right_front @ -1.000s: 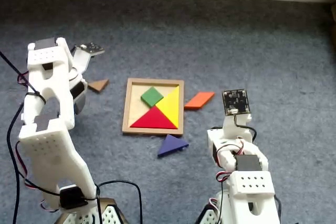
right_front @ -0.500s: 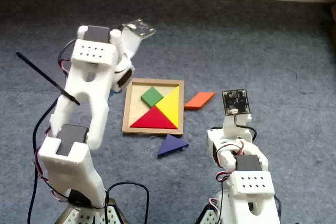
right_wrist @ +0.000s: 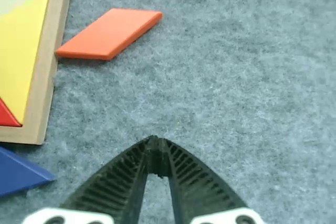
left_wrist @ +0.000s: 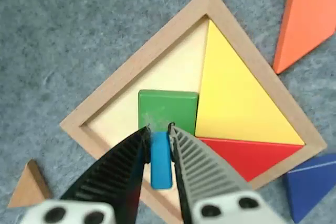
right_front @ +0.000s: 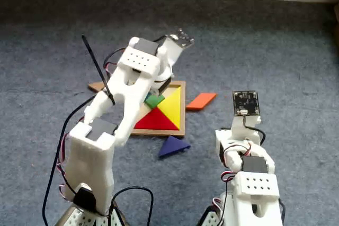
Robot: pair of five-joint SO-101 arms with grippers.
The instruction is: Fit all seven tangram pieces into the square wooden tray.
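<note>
Left wrist view, lower centre: my left gripper (left_wrist: 157,128) clamps a blue piece (left_wrist: 161,163) above the tray (left_wrist: 142,60); right gripper (right_wrist: 156,153) clenched, empty.

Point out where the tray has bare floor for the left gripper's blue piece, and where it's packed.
Bare wood runs along the tray wall, bordered by the green square and the yellow triangle. The yellow triangle and the red triangle sit edge to edge: packed. The left gripper, shut on the blue piece, hides the floor beneath it.
</note>
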